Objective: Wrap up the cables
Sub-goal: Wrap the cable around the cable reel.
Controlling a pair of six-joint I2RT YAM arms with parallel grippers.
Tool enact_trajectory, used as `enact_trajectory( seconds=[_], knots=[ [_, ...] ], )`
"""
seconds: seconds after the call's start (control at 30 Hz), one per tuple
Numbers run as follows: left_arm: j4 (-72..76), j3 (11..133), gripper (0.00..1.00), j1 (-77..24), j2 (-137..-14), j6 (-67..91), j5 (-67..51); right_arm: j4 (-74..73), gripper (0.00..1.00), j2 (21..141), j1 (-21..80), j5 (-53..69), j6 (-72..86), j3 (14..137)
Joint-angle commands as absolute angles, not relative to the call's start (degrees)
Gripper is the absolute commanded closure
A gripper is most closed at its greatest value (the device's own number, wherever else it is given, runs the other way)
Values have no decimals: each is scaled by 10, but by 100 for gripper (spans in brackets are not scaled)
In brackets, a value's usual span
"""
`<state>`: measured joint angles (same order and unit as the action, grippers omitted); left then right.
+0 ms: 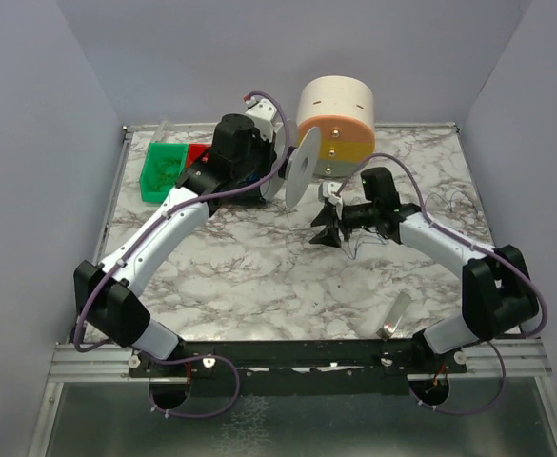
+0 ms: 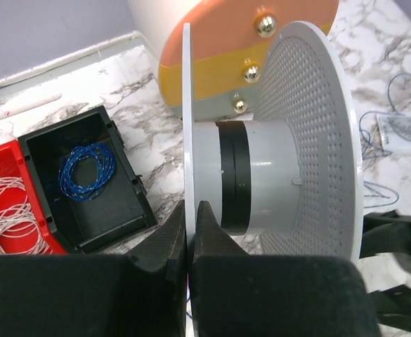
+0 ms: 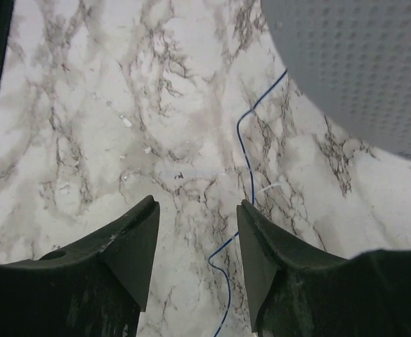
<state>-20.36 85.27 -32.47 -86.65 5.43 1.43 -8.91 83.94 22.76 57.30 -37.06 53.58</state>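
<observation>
A grey spool (image 2: 275, 175) with two white perforated flanges is held up in the air, and a band of dark cable (image 2: 233, 175) is wound on its hub. My left gripper (image 2: 191, 210) is shut on the rim of the spool's left flange (image 2: 187, 105); in the top view the left gripper (image 1: 280, 183) holds the spool (image 1: 303, 164) upright. Loose thin cable (image 3: 249, 161) runs from under the flange (image 3: 360, 63) across the marble. My right gripper (image 3: 197, 207) is open low over the marble, and the cable lies on the marble between its fingers, ungripped. In the top view the right gripper (image 1: 324, 231) sits just right of the spool.
A cream, orange and yellow cylinder (image 1: 337, 119) stands behind the spool. A black bin (image 2: 86, 210) with a blue coil and a red bin (image 2: 8, 161) with white coils lie at its left, next to a green bin (image 1: 164, 171). More loose wire squiggles (image 1: 449, 202) lie far right.
</observation>
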Motion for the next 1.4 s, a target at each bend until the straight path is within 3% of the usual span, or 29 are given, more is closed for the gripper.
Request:
enact_trajectory(
  seconds=[0.0, 0.53, 0.6, 0.67, 0.7, 0.8, 0.97, 1.2, 1.37],
  knots=[
    [-159, 833, 100, -307, -833, 93, 11, -43, 46, 886, 246, 466, -373, 524],
    [-142, 826, 100, -250, -809, 155, -70, 63, 48, 963, 303, 303, -286, 527],
    [-140, 826, 100, -245, -809, 163, -83, 76, 60, 973, 304, 274, -260, 535],
    [-138, 827, 100, -240, -810, 169, -92, 75, 95, 983, 304, 254, -241, 548],
    [-138, 828, 100, -238, -810, 170, -93, 68, 99, 985, 305, 231, -228, 556],
    [-153, 835, 100, -231, -803, 155, -84, 70, 100, 964, 296, 180, -208, 556],
    [-208, 844, 100, -227, -777, 77, -90, 55, 100, 876, 226, 229, -168, 560],
    [-253, 827, 100, -227, -737, 20, -261, 11, 100, 860, 159, 229, -97, 590],
    [-280, 834, 100, -227, -717, -9, -379, -30, 100, 895, 96, 346, -28, 617]
  ],
)
